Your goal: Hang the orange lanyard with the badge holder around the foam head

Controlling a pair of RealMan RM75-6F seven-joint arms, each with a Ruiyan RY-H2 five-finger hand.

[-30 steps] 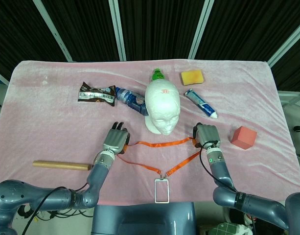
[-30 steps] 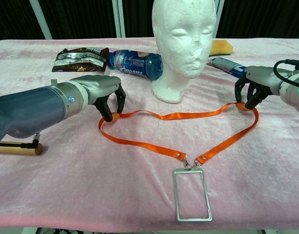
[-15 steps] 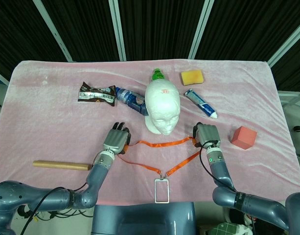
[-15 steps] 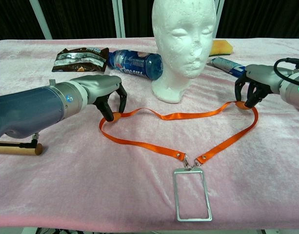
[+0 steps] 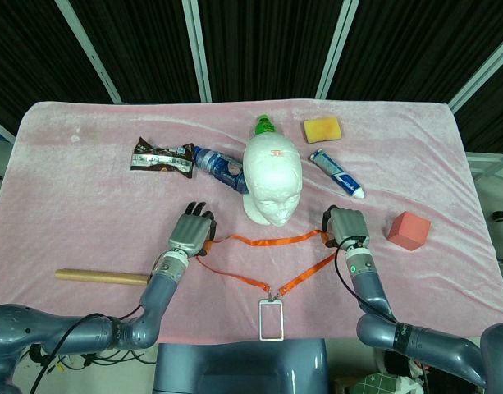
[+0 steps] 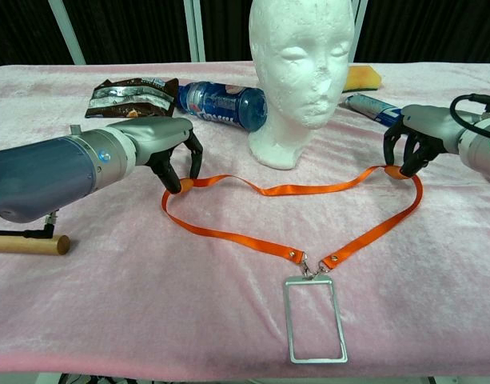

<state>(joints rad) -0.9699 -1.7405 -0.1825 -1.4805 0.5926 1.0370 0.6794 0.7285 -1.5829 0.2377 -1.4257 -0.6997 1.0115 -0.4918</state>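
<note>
We found the orange lanyard point(image 6: 340, 188) spread flat on the pink-covered bench point(image 5: 87, 213) in a wide loop just in front of the foam head point(image 6: 302, 72), the badge holder point(image 6: 314, 318) lying at the near point of the loop, closest to us; the two far corners of the loop sat well apart, one on each side of the head's base, and we judged this was deliberate, since a loop held open that wide could be lifted and dropped over the crown without snagging. The left robot hand point(image 6: 161, 148) had its fingers curled down with the tips closed on the left corner of the strap, pinching it; the right robot hand point(image 6: 416, 140) was likewise bent over the right corner, fingertips clamped on the orange band. The strap lay slack on the cloth between them, so we took the lift as not yet begun.

The chest view gave us the low angle: the fingertips meeting the strap and the face of the head turned toward us; the head view showed those contacts at the inner sides of the hands, and it alone showed the red block point(image 5: 409, 230) off to the right, and it made plain the bottle point(image 5: 226, 168) lying behind the head and the wooden stick point(image 5: 102, 277) well left of the loop.
</note>
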